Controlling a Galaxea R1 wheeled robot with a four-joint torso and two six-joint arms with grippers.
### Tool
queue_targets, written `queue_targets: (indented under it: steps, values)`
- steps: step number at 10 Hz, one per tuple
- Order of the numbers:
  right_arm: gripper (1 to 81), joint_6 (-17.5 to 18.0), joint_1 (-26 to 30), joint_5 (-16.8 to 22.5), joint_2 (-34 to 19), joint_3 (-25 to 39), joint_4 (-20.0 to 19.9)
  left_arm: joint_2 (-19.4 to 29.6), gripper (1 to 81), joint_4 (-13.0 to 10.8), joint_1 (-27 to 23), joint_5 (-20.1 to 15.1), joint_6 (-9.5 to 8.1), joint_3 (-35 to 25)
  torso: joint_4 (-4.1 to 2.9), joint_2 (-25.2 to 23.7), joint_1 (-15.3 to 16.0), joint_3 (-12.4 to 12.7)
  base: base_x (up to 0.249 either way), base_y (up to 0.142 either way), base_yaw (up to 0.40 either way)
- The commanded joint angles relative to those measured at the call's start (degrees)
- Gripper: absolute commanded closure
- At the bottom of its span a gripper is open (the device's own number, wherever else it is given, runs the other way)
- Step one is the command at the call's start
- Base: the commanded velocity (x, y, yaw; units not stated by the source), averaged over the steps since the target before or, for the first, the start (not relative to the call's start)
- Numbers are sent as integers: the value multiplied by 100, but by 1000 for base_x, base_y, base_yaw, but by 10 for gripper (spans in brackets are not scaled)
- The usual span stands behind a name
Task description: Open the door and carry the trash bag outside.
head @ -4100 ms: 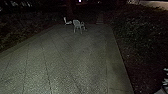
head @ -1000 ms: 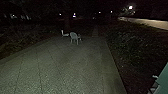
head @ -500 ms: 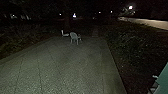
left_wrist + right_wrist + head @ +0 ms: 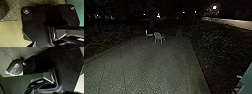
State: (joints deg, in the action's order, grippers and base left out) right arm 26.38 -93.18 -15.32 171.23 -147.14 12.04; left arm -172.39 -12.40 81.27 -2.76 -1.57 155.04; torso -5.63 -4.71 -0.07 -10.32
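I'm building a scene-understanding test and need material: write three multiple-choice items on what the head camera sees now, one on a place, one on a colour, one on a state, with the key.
1. Where does the nearer chair stand?
A. Among the shrubs to the right
B. Toward the far end of the paving
C. At the near edge of the picture

2. What colour is the panel at the lower right?
A. Orange
B. Pink
C. Green

3. In what state is the lamp at the upper right?
A. Lit
B. Unlit
C. Covered by a cloth

Right letters:
1: B. Its legs come down on the paving, close to where the slabs end.
2: C. The panel shows a green tone where it cuts into the corner.
3: A. It glows as a bright white spot against the dark.
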Motion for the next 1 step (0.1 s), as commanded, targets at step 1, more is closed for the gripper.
queue_targets:
  steps: [1]
  values:
    - [10, -19, 111, 267, 89, 46, 70, 37, 10, 53, -265, -304, -10, 18, 0, 0, 7, 0, 0, 0, 0]
